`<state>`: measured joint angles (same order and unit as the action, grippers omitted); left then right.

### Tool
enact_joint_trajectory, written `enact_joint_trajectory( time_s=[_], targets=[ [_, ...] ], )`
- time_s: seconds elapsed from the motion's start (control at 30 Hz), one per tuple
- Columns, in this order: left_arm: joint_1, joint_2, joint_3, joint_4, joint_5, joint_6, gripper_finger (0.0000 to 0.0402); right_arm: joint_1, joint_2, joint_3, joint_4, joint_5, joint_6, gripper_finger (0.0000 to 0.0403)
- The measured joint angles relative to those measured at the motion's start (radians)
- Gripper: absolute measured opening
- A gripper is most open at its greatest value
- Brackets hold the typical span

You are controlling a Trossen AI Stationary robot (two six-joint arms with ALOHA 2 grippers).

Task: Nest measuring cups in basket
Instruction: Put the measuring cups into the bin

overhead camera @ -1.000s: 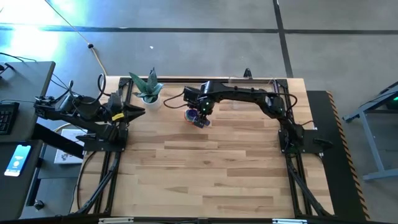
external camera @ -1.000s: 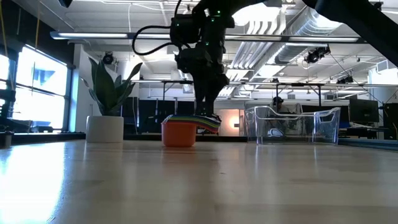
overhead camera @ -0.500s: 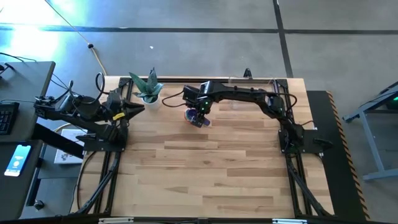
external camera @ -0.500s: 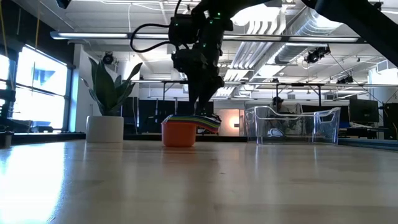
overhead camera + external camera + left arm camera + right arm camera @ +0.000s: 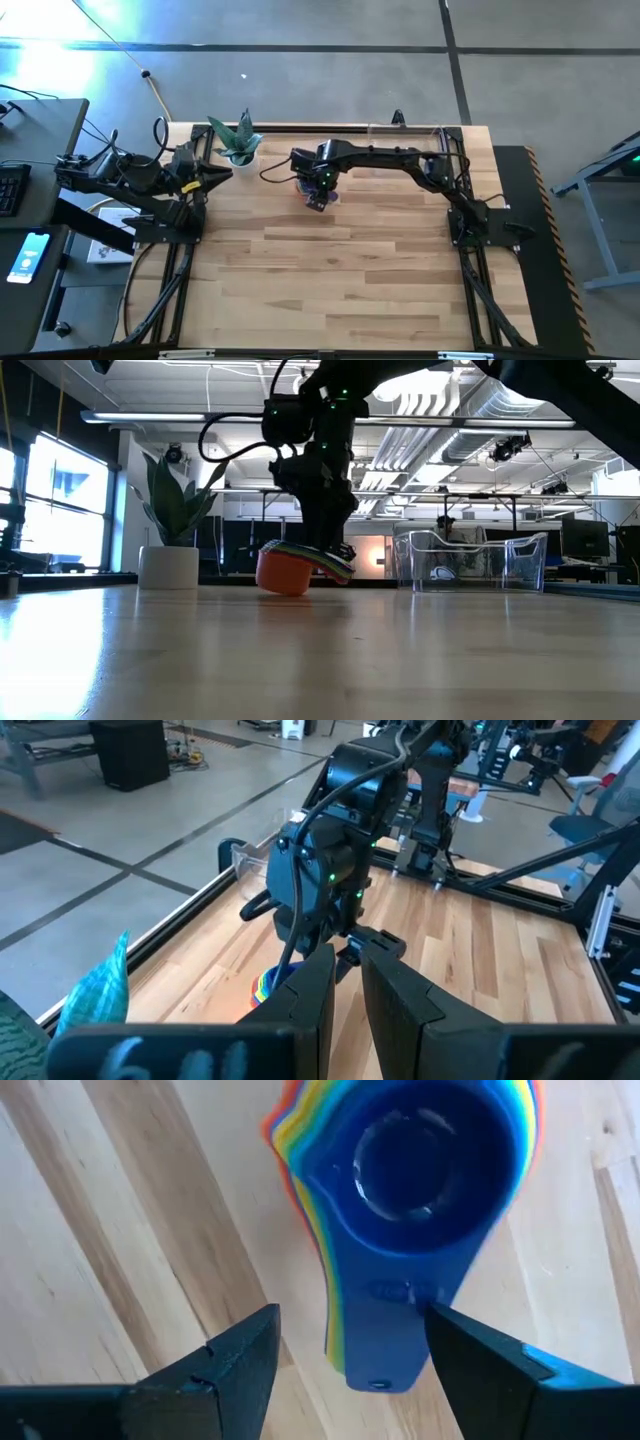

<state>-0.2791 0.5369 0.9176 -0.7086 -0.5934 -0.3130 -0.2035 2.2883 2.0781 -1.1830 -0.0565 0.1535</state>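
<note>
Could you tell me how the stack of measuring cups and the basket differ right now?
The stack of measuring cups is opaque and rainbow-coloured; the basket is clear. The stack is tilted, with the right gripper straddling its handles; the basket sits flat, with no gripper at it. The stack is round and smaller; the basket rectangular and wider. Both are on the table.

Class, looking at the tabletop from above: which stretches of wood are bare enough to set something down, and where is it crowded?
Free: the wide front stretch of table between the two arm bases, nearer than the cup stack.

Crowded: the back edge, where the plant pot, the right gripper over the stack and the basket sit in a row. The left gripper waits beside the pot.
</note>
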Motion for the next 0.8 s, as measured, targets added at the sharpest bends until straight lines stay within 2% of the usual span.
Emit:
enact_joint_trajectory(
  time_s=[0.5, 0.8],
  targets=[
    [0.000, 0.000, 0.000, -0.001, -0.025, 0.001, 0.0046, -0.008, 0.001, 0.010, -0.048, 0.041, -0.019, 0.0242],
    [0.000, 0.000, 0.000, -0.001, -0.025, 0.001, 0.0046, -0.024, 0.001, 0.010, -0.010, 0.074, -0.050, 0.0242]
  ],
)
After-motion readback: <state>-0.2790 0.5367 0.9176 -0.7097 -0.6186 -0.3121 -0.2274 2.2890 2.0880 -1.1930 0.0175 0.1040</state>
